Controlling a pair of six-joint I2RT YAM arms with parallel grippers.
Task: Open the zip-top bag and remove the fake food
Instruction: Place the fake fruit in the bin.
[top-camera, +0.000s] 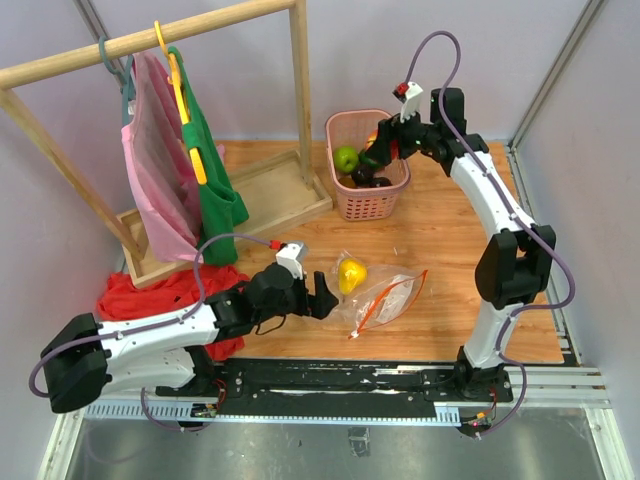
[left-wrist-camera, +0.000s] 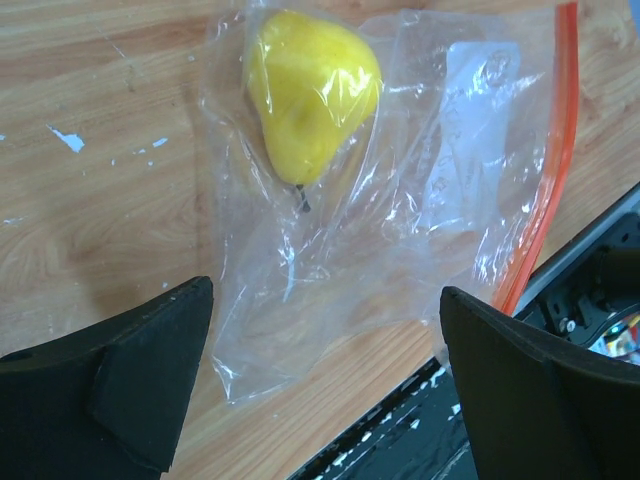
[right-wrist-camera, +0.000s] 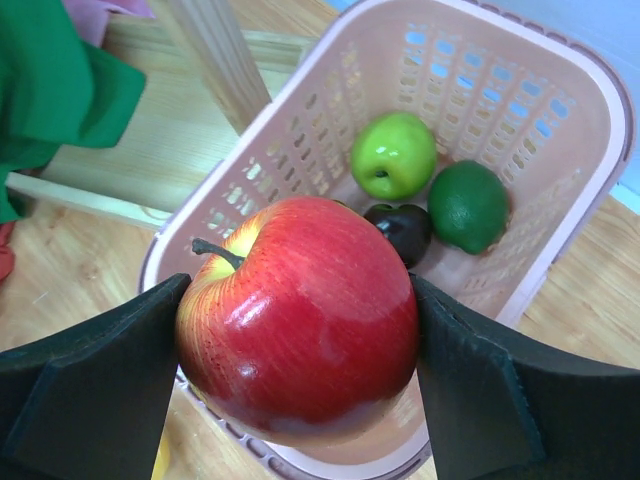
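Observation:
The clear zip-top bag (top-camera: 388, 296) (left-wrist-camera: 420, 200) lies flat on the wooden table, its orange-red zip strip (left-wrist-camera: 556, 150) along the near right edge. A yellow piece of fake food (top-camera: 351, 274) (left-wrist-camera: 310, 90) sits inside it. My left gripper (top-camera: 322, 300) (left-wrist-camera: 325, 300) is open just left of the bag, holding nothing. My right gripper (top-camera: 378, 152) (right-wrist-camera: 298, 290) is shut on a red apple (right-wrist-camera: 300, 320) above the pink basket (top-camera: 345, 205) (right-wrist-camera: 590, 90). In the basket lie a light green apple (right-wrist-camera: 393, 155), a dark green fruit (right-wrist-camera: 468, 205) and a dark purple piece (right-wrist-camera: 400, 230).
A wooden clothes rack (top-camera: 300, 90) with pink (top-camera: 155, 170) and green (top-camera: 210, 170) garments stands at the back left. A red cloth heap (top-camera: 150, 292) lies under my left arm. A black mounting rail (top-camera: 350, 380) runs along the near table edge.

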